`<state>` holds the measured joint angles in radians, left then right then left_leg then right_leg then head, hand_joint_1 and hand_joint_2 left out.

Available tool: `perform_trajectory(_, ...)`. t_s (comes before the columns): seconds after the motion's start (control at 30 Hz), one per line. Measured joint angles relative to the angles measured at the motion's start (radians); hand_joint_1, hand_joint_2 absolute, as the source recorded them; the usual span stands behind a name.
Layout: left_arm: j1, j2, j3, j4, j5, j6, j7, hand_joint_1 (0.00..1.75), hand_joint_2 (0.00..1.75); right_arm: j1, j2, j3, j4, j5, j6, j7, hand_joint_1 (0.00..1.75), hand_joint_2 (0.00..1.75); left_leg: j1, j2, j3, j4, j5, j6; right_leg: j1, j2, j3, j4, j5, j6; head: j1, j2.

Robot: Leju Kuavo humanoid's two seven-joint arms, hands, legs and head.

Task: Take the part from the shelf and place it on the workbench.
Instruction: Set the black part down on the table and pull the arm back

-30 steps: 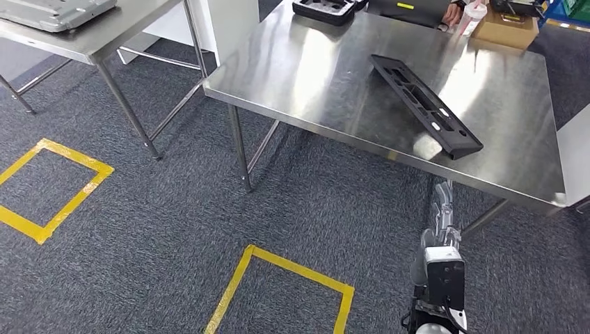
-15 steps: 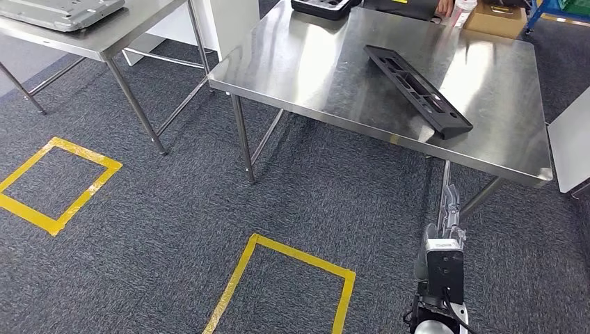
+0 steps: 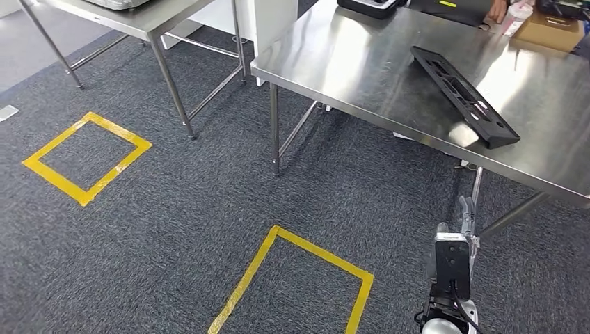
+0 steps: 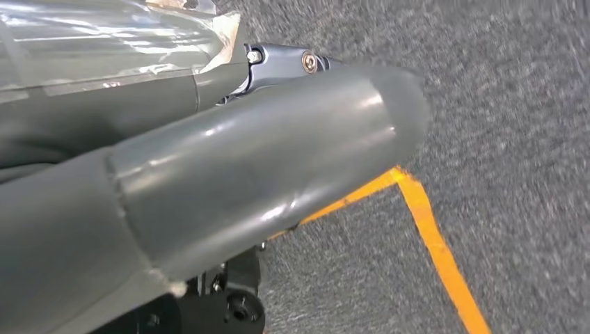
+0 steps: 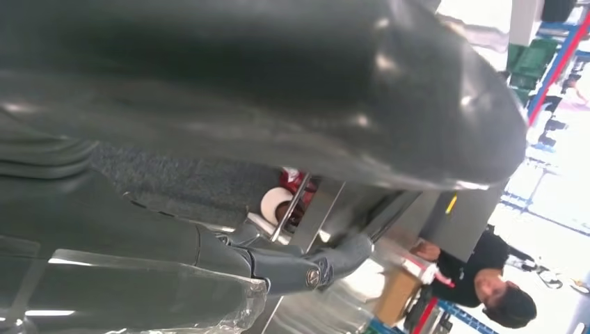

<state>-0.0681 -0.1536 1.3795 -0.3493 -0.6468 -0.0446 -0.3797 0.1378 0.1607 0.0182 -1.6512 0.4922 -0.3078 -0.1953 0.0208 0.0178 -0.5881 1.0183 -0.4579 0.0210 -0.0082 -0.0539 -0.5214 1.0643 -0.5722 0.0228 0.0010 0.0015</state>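
Nearest to us, our right hand [image 3: 465, 217] hangs low beside the body over the dark grey carpet floor [image 3: 174, 229], its fingers [image 3: 464, 209] pointing forward and holding nothing; in the right wrist view they look only loosely curled. Our left hand [image 4: 209, 181] appears in its wrist view as a thick grey thumb over the carpet, and we cannot tell how far its fingers are spread or whether they hold anything.

On the carpet just ahead of us lies a square outline of yellow tape [image 3: 299, 278], with a second yellow tape square [image 3: 87, 156] farther off to the left.

Beyond these stands the stainless steel tabletop [image 3: 362, 76] on thin metal legs. The long black plastic part with cut-out slots [image 3: 463, 94] lies flat on it, running diagonally, its near end close to the front edge, well apart from both our hands.

At the far edge of the tabletop sit a black tray [image 3: 369, 7] and a brown cardboard box [image 3: 549, 31], and a person's hand [image 3: 498, 12] rests there. A second steel table [image 3: 146, 17] stands to the far left.
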Motion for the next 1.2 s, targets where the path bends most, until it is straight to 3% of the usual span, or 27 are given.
perform_trajectory(0.07,-0.002,0.004,-0.005,0.002,-0.006,0.0,0.0,0.0,0.0,0.011,0.001,-0.015,-0.002,0.006,-0.002,0.0,0.0,0.0,-0.004,-0.021,-0.011,0.0,0.008,0.012,-0.002,0.037,-0.06,0.133,-0.061,-0.009,0.003,0.0)
perform_trajectory(0.1,-0.001,0.006,-0.008,0.004,-0.008,0.0,-0.001,0.0,0.0,0.016,0.0,-0.022,-0.002,0.009,-0.003,0.0,0.0,0.0,-0.007,-0.033,-0.017,0.0,0.012,0.016,-0.002,0.044,-0.084,0.187,-0.08,-0.01,0.003,0.0)
perform_trajectory(0.13,-0.001,0.007,-0.011,0.006,-0.01,0.0,-0.001,0.0,0.0,0.019,0.0,-0.028,-0.002,0.012,-0.004,0.0,0.0,0.0,-0.009,-0.045,-0.022,0.0,0.017,0.019,-0.001,0.048,-0.092,0.207,-0.083,-0.008,0.003,0.0)
perform_trajectory(0.17,0.0,0.008,-0.013,0.009,-0.013,-0.001,-0.001,0.0,0.0,0.021,0.0,-0.033,-0.002,0.018,-0.005,0.0,0.0,0.0,-0.011,-0.058,-0.026,0.0,0.022,0.019,0.0,0.052,-0.08,0.186,-0.07,-0.003,0.003,0.0)
perform_trajectory(0.23,0.0,0.011,-0.017,0.015,-0.015,-0.002,-0.002,0.0,0.0,0.022,0.0,-0.041,-0.004,0.034,-0.007,0.004,0.0,0.0,-0.013,-0.082,-0.033,0.0,0.033,0.015,0.001,0.077,-0.009,0.053,-0.018,0.002,0.003,0.0)
perform_trajectory(0.3,-0.001,0.013,-0.021,0.021,-0.017,-0.003,-0.004,0.0,0.0,0.022,0.001,-0.046,-0.005,0.053,-0.007,0.012,0.0,0.0,-0.015,-0.102,-0.039,0.002,0.043,0.007,0.005,0.106,0.041,-0.057,0.019,-0.002,0.003,0.0)
perform_trajectory(0.33,-0.001,0.013,-0.023,0.024,-0.019,-0.003,-0.004,0.0,0.0,0.022,0.002,-0.048,-0.006,0.063,-0.007,0.016,0.0,0.0,-0.016,-0.11,-0.041,0.001,0.047,0.001,0.008,0.112,0.048,-0.076,0.026,-0.006,0.002,0.0)
perform_trajectory(0.4,0.001,0.015,-0.025,0.029,-0.023,0.0,-0.005,0.0,0.0,0.021,0.004,-0.053,-0.006,0.084,-0.007,0.027,0.0,0.0,-0.015,-0.127,-0.046,-0.004,0.057,-0.013,0.008,0.093,0.045,-0.082,0.037,-0.016,0.003,0.0)
perform_trajectory(0.47,0.002,0.017,-0.026,0.034,-0.026,0.003,-0.003,0.0,0.0,0.017,0.008,-0.057,-0.003,0.103,-0.008,0.034,0.0,0.0,-0.015,-0.106,-0.06,0.016,0.041,-0.023,-0.001,0.071,0.048,-0.09,0.051,-0.029,0.0,0.0)
perform_trajectory(0.5,0.001,0.018,-0.027,0.037,-0.027,0.003,-0.002,0.0,0.0,0.016,0.011,-0.059,-0.001,0.111,-0.009,0.037,0.0,0.0,-0.015,-0.083,-0.078,0.054,0.012,-0.027,-0.007,0.06,0.048,-0.094,0.058,-0.034,-0.003,0.0)
perform_trajectory(0.57,-0.001,0.019,-0.028,0.041,-0.027,0.004,-0.001,0.0,0.0,0.017,0.013,-0.064,0.007,0.118,-0.011,0.04,0.0,0.0,-0.012,-0.039,-0.13,0.182,-0.067,-0.039,-0.005,0.035,0.043,-0.093,0.064,-0.041,-0.008,0.0)
perform_trajectory(0.63,-0.001,0.019,-0.03,0.044,-0.028,0.004,0.0,0.0,0.0,0.017,0.014,-0.068,0.014,0.119,-0.012,0.042,0.0,0.0,-0.005,-0.025,-0.159,0.276,-0.103,-0.05,-0.004,0.007,0.036,-0.091,0.066,-0.041,-0.008,0.0)
perform_trajectory(0.67,-0.001,0.02,-0.031,0.046,-0.028,0.004,0.001,0.0,0.0,0.017,0.015,-0.069,0.017,0.12,-0.013,0.043,0.0,0.0,-0.002,-0.02,-0.148,0.27,-0.094,-0.053,-0.005,-0.006,0.034,-0.09,0.066,-0.041,-0.008,0.0)
perform_trajectory(0.7,-0.001,0.021,-0.031,0.047,-0.029,0.005,0.003,0.0,0.0,0.016,0.015,-0.07,0.02,0.123,-0.013,0.043,0.0,0.0,0.001,-0.012,-0.116,0.226,-0.071,-0.056,-0.005,-0.019,0.033,-0.09,0.065,-0.04,-0.009,0.0)
perform_trajectory(0.77,-0.002,0.024,-0.032,0.049,-0.032,0.012,0.014,0.0,0.0,0.011,0.015,-0.073,0.032,0.137,-0.018,0.051,0.0,0.0,0.004,0.032,-0.028,0.088,-0.027,-0.057,-0.001,-0.04,0.034,-0.085,0.06,-0.033,-0.01,0.0)
perform_trajectory(0.83,-0.005,0.026,-0.035,0.051,-0.036,0.024,0.031,0.0,0.0,-0.002,0.015,-0.082,0.064,0.157,-0.028,0.066,0.0,0.0,-0.001,0.058,0.017,0.008,-0.011,-0.044,0.006,-0.058,0.036,-0.079,0.056,-0.021,-0.007,0.0)
perform_trajectory(0.9,-0.006,0.028,-0.038,0.056,-0.038,0.04,0.052,0.0,0.0,-0.025,0.014,-0.098,0.134,0.175,-0.047,0.086,0.0,0.0,-0.008,0.039,0.013,-0.001,-0.007,-0.022,0.011,-0.074,0.038,-0.079,0.056,-0.008,-0.002,0.0)
perform_trajectory(0.93,-0.005,0.028,-0.038,0.059,-0.038,0.048,0.062,0.0,0.0,-0.04,0.012,-0.107,0.183,0.187,-0.061,0.09,0.0,0.0,-0.009,0.03,0.012,-0.006,-0.002,-0.013,0.009,-0.068,0.037,-0.076,0.053,-0.002,-0.001,0.0)
perform_trajectory(1.0,-0.007,0.028,-0.038,0.063,-0.039,0.061,0.079,0.0,0.0,-0.063,0.006,-0.127,0.288,0.208,-0.095,0.09,0.0,0.0,-0.008,0.009,0.007,-0.014,0.011,0.008,0.004,-0.018,0.013,-0.027,0.019,0.002,0.0,0.0)
perform_trajectory(1.03,-0.009,0.028,-0.038,0.065,-0.039,0.064,0.083,0.0,0.0,-0.07,0.002,-0.136,0.333,0.215,-0.106,0.088,0.0,0.0,-0.007,-0.003,0.002,-0.016,0.016,0.016,0.0,0.014,-0.014,0.029,-0.011,-0.001,0.002,0.0)
perform_trajectory(1.1,-0.013,0.029,-0.038,0.066,-0.039,0.067,0.086,0.0,0.0,-0.074,-0.004,-0.151,0.401,0.22,-0.115,0.087,0.0,0.0,-0.007,-0.031,-0.011,-0.016,0.024,0.023,-0.002,0.044,-0.078,0.164,-0.067,-0.006,0.005,0.0)
perform_trajectory(1.13,-0.012,0.029,-0.038,0.067,-0.039,0.067,0.087,0.0,0.0,-0.076,-0.007,-0.156,0.426,0.222,-0.116,0.086,0.0,0.0,-0.008,-0.047,-0.017,-0.015,0.028,0.024,-0.002,0.048,-0.096,0.204,-0.078,-0.003,0.005,0.0)
perform_trajectory(1.17,-0.011,0.029,-0.038,0.068,-0.039,0.068,0.088,0.0,0.0,-0.078,-0.008,-0.16,0.446,0.222,-0.117,0.086,0.0,0.0,-0.008,-0.061,-0.02,-0.015,0.031,0.022,-0.002,0.05,-0.096,0.206,-0.071,0.003,0.006,0.0)
perform_trajectory(1.2,-0.011,0.029,-0.038,0.07,-0.039,0.068,0.088,0.0,0.0,-0.081,-0.01,-0.163,0.462,0.222,-0.118,0.086,0.0,0.0,-0.008,-0.076,-0.022,-0.015,0.035,0.02,-0.003,0.054,-0.077,0.167,-0.05,0.011,0.007,0.0)
